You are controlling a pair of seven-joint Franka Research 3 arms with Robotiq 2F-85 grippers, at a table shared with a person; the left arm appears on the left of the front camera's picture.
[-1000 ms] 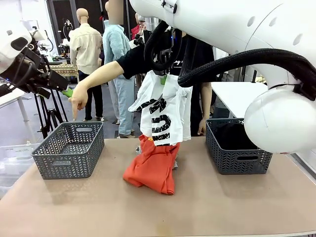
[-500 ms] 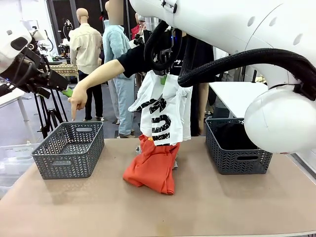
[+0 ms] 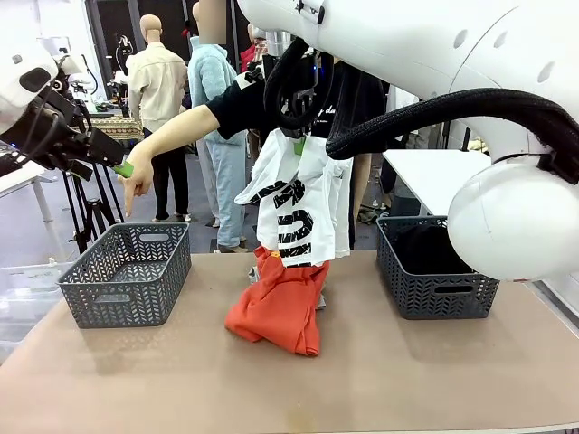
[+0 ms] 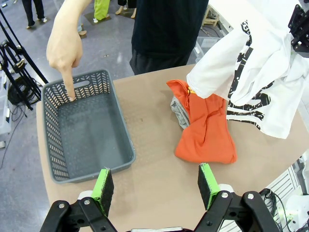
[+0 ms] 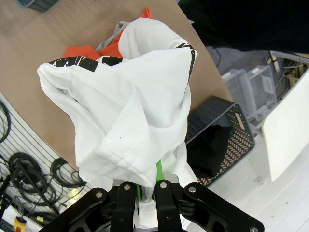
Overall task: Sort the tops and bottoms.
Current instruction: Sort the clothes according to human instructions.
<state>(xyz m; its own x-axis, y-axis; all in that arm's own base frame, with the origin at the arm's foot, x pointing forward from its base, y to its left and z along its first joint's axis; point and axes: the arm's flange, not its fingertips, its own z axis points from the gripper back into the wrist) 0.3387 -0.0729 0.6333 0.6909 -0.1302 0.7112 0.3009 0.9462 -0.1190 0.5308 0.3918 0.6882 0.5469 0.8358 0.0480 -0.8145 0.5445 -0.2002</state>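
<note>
Above the middle of the worktop [image 3: 181, 380], the right end effector [image 5: 153, 186] is pressed together on the white tee [image 3: 298, 212] with black print, which hangs down to the orange top [image 3: 280, 307]. That orange top lies crumpled toward the far edge, with a light grey garment [image 4: 179, 108] peeking out beside it. Near the far left corner, a person's hand [image 3: 137, 179] points down over the left basket [image 3: 127, 298]. The left end effector [image 4: 155, 186] hovers spread, holding nothing. Toward the far right corner, the right basket [image 3: 434, 294] holds dark cloth [image 3: 423, 242].
</note>
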